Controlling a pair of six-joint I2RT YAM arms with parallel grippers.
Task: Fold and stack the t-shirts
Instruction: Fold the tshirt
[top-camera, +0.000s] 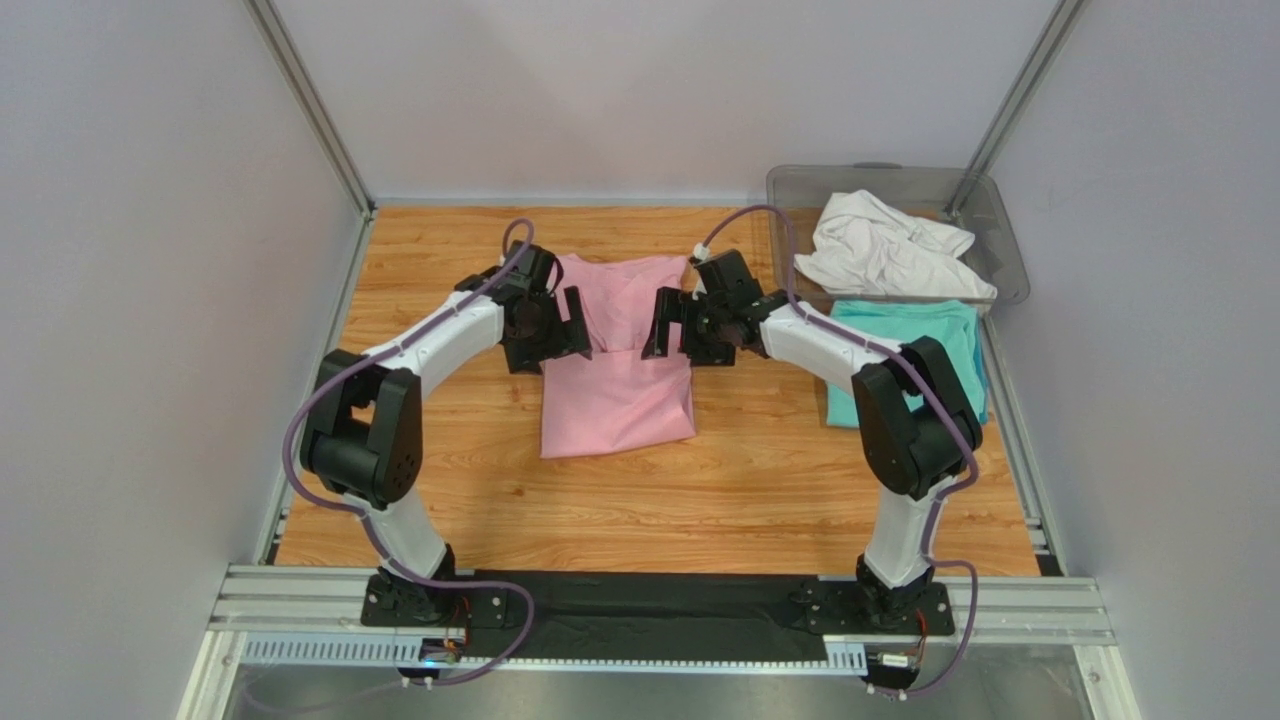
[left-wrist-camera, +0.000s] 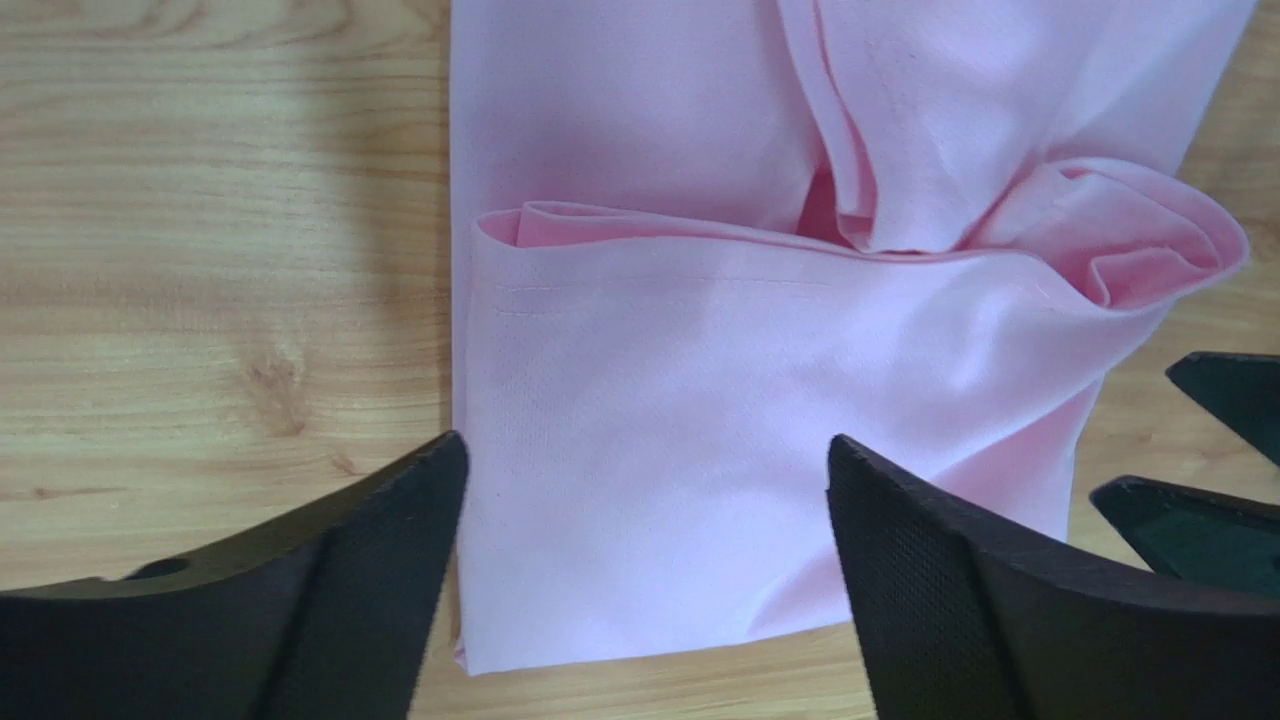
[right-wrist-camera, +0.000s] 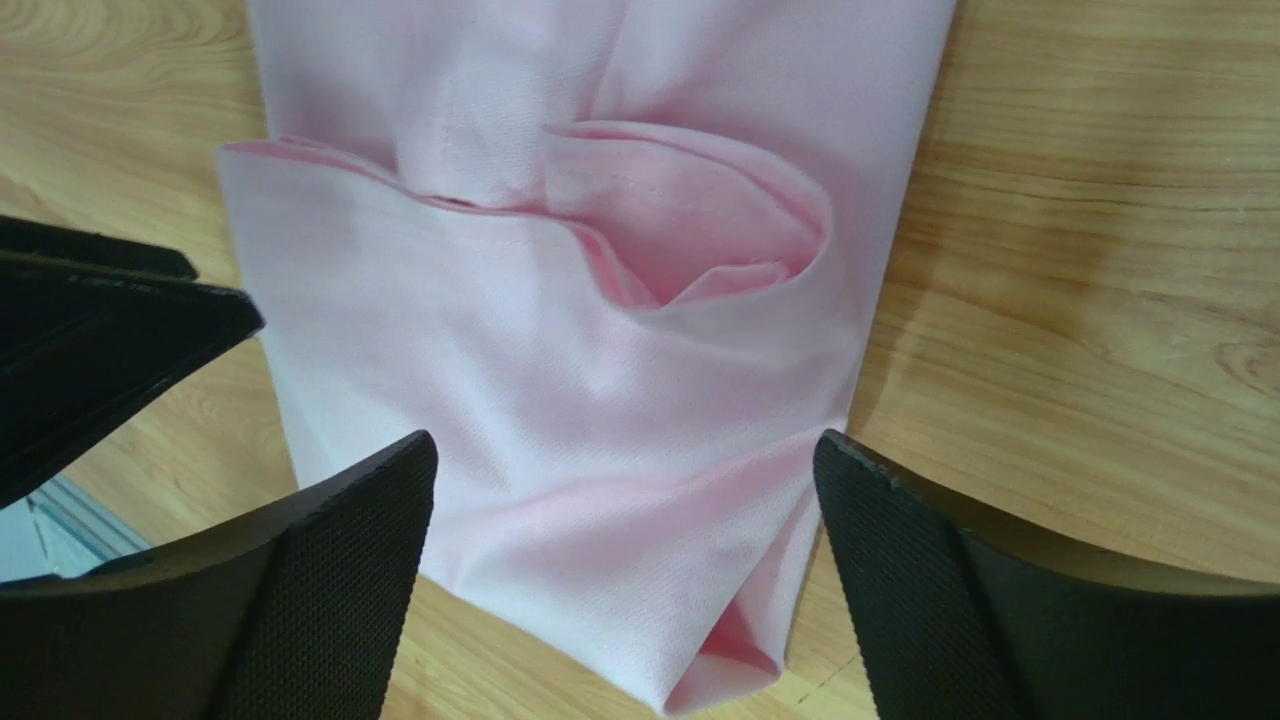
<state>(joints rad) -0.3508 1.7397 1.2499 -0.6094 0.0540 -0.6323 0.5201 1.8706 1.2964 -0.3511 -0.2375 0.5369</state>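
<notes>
Soft light-pink cloth t-shirt, part-folded on the wooden table.
Left gripper and right gripper hang over it, jaws spread wide, holding nothing, seemingly not touching.

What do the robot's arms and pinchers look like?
The left arm and right arm have white links and chunky black joints, with a purple cable looping along each. The left gripper and right gripper are black, each with two pointed, finely textured fingers.

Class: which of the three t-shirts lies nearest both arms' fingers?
The pink t-shirt, lying centrally; the white t-shirt sits in the bin, the teal t-shirt off to the right.
</notes>
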